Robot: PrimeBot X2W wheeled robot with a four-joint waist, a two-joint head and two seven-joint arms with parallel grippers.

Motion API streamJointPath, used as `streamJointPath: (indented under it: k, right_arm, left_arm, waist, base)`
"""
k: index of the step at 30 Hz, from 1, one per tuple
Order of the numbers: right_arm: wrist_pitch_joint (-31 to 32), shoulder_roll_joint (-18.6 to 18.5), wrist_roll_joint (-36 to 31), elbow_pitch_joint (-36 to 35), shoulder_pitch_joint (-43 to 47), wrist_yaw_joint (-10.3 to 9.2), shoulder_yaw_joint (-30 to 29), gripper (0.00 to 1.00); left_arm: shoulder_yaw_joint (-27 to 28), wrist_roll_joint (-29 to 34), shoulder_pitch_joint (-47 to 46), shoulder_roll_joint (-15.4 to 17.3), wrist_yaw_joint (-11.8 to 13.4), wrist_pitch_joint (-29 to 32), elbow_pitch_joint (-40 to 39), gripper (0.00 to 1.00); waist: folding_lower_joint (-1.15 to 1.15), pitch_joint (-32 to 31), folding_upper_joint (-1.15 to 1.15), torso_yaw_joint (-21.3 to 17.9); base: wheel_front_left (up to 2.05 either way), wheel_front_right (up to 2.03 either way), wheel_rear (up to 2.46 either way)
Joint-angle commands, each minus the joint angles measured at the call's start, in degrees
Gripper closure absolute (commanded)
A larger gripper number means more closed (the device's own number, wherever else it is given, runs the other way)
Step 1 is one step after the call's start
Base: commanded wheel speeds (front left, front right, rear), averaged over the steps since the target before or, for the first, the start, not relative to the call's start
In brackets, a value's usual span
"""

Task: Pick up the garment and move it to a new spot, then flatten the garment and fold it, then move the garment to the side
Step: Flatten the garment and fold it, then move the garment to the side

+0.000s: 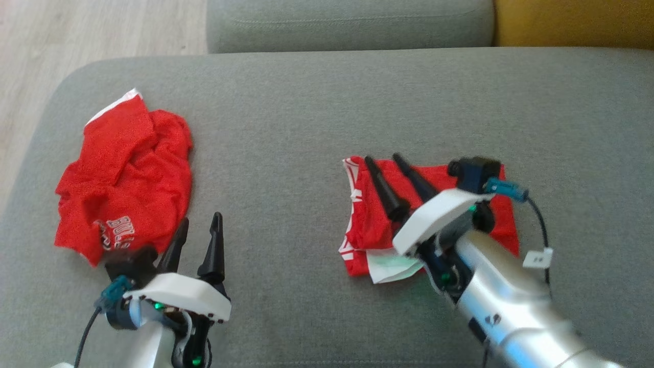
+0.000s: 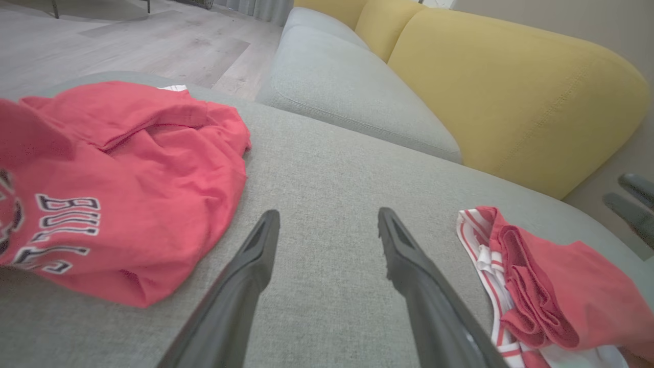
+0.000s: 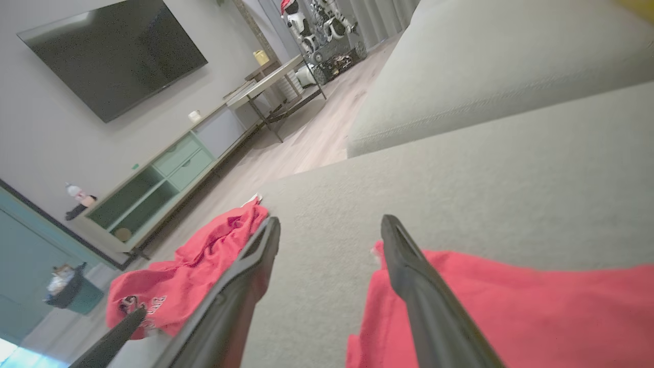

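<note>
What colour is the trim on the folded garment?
The trim is red-and-white striped, clearest in the left wrist view.

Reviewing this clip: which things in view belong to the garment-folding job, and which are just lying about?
In the job:
- folded red garment
- right gripper, open just over it
- grey seat it lies on

Lying about:
- crumpled red shirt with lettering, beside the open left gripper; possibly a later piece
- yellow cushion
- television

Soft, matt red cloth is seen in the folded garment (image 1: 373, 225) at three o'clock; the sofa seat (image 1: 306, 128) is covered in coarse grey weave; the forearm (image 1: 506, 306) is finished in glossy silver metal.
</note>
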Motion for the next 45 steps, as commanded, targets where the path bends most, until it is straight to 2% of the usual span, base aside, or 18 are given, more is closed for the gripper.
streamJointPath:
  k: [1,8,11,16,22,26,31,35,45]
  right_arm:
    - [-1.0,0.7,-1.5,-0.7,-2.9,0.11,-0.4,0.0]
    - [-2.7,0.6,-17.6,7.4,-7.5,0.11,-10.3,0.0]
    - [-3.1,-1.0,-24.0,8.3,-7.2,0.11,-14.7,0.0]
    - [-4.4,-4.2,-31.7,5.0,-3.3,0.11,-21.2,0.0]
    - [-6.1,-6.8,-40.9,-4.9,5.8,0.11,-27.4,0.0]
    - [-6.5,-6.2,-44.7,-12.1,13.5,0.11,-33.2,0.0]
    - [-6.7,-2.8,-47.4,-19.6,20.6,0.11,-39.3,0.0]
    - [-6.4,-1.2,-48.6,-22.8,23.5,0.11,-40.7,0.0]
    - [-4.6,-0.1,-49.5,-26.1,24.7,0.11,-41.4,0.0]
  left_arm:
    - [2.2,-0.3,-2.2,0.2,0.4,-0.7,-1.9,0.0]
    - [3.0,-0.1,-1.3,0.2,0.7,-0.7,-3.2,0.0]
    - [3.0,-0.3,-1.2,0.2,0.9,-0.7,-3.9,0.0]
    - [2.7,-0.9,-1.0,0.2,1.4,-0.7,-5.6,0.0]
    - [2.4,-1.3,-0.1,0.2,2.2,-0.7,-7.5,0.0]
    - [2.8,-1.4,1.7,0.2,3.2,-0.7,-9.7,0.0]
    - [3.4,-1.7,3.9,0.2,4.2,-0.7,-11.6,0.0]
    - [3.8,-1.6,4.4,0.2,4.5,-0.7,-12.5,0.0]
    - [3.4,-0.6,4.4,0.2,4.2,-0.7,-13.2,0.0]
  waist:
    - [0.0,-0.5,0.0,-0.7]
    - [0.0,-1.7,0.0,-3.6]
    - [0.0,-2.0,0.0,-4.5]
    - [0.0,-2.4,0.0,-5.7]
    - [0.0,-2.7,0.0,-6.2]
    - [0.0,-2.4,0.0,-6.4]
    - [0.0,-2.0,0.0,-6.5]
    - [0.0,-1.9,0.0,-6.6]
    - [0.0,-1.3,0.0,-6.6]
  base:
    - [0.0,0.0,0.0]
    - [0.0,0.0,0.0]
    - [0.0,0.0,0.0]
    - [0.0,0.0,0.0]
    - [0.0,0.0,0.0]
    - [0.0,0.0,0.0]
    - [0.0,0.0,0.0]
    - [0.0,0.0,0.0]
    - [0.0,0.0,0.0]
